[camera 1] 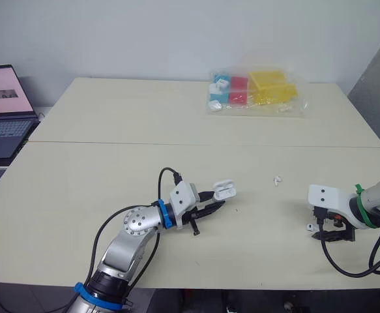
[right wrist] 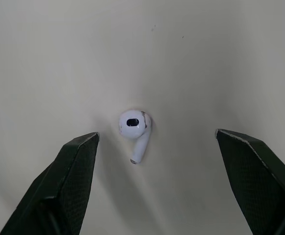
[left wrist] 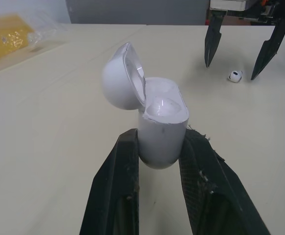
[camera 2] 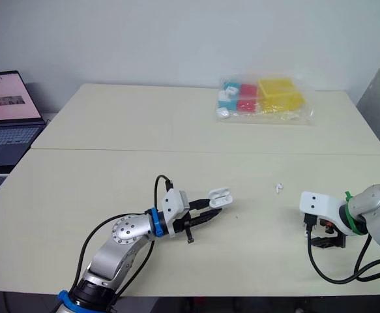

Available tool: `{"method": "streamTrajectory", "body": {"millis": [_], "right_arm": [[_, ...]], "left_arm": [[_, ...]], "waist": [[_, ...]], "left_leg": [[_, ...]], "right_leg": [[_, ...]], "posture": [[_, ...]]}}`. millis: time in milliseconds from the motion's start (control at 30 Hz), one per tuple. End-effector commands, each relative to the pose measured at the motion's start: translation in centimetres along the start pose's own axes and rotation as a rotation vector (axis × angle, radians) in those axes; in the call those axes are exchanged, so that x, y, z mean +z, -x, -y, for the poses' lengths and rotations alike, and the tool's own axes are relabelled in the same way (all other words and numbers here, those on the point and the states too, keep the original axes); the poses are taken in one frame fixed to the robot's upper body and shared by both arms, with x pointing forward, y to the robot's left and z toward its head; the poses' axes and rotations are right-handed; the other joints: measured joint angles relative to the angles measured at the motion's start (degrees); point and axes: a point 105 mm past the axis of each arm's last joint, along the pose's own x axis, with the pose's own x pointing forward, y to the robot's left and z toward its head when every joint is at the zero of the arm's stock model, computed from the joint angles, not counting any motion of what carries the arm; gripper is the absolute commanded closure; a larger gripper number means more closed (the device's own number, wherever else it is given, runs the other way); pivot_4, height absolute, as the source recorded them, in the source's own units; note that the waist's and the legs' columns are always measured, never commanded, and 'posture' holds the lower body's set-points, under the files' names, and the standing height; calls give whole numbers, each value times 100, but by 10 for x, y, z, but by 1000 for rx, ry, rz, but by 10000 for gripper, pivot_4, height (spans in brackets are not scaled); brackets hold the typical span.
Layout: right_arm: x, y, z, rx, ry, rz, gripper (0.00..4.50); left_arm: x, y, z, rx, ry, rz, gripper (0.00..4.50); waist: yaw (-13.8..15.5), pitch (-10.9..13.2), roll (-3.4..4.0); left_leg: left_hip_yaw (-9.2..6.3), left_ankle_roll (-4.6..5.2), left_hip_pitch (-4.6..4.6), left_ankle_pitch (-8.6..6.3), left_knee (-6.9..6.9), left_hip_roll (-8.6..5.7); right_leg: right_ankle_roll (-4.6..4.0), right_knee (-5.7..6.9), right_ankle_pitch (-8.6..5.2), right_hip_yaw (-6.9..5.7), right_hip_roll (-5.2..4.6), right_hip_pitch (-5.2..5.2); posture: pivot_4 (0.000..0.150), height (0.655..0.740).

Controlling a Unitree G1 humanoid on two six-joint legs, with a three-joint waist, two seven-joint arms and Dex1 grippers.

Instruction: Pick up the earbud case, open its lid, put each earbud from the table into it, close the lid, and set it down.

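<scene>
My left gripper is shut on the base of the white earbud case, just above the table near its front middle. The case's lid stands open, tilted back. One white earbud lies on the table to the right of the case. A second earbud lies on the table directly between the open fingers of my right gripper. That gripper points down at the table's front right, a short way above the surface and touching nothing.
A clear plastic bag of yellow, red and blue boxes lies at the far side of the table. An open laptop stands on a separate surface at the far left. Black cables trail from both wrists.
</scene>
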Motion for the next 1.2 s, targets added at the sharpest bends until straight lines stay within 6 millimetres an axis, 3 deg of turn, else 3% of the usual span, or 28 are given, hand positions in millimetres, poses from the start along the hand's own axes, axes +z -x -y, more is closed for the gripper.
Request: {"method": "streamTrajectory", "body": {"millis": [33,467,567,833,1033,1200], "right_arm": [[6,2,3,-19,14,13,5301],[11,-5,2,-1,29,8,5301],[10,-6,2,1,32,2,11403],[12,-5,-1,25,38,9,40174],[17,0,1,23,53,34,41163],[35,22,1,28,162,110,41163]], "left_arm": [[5,-2,3,-5,-25,31,37393],[-1,0,4,-10,-23,21,37393],[-1,0,3,-10,-23,21,37393],[-2,0,2,-8,-27,21,37393],[-3,1,1,-5,-29,21,37394],[1,2,-4,-2,-31,35,37393]], "waist": [[0,0,0],[0,0,0],[0,0,0],[-1,0,0],[-2,0,0],[0,0,1]], "left_leg": [[0,0,0,0,0,0],[-1,0,1,0,0,0],[-1,0,1,0,1,0],[-2,0,4,0,5,0],[-2,0,3,0,3,0],[-2,0,3,0,3,0]], "right_leg": [[0,0,0,0,0,0],[0,1,0,-2,-1,0],[1,1,1,-2,-2,0],[3,2,2,-2,-2,2],[3,2,2,-2,-1,1],[2,3,2,-4,-1,0]], "posture": [[1500,7345],[1500,7345],[1500,7345],[1500,7345],[1500,7345],[1500,7345]]}}
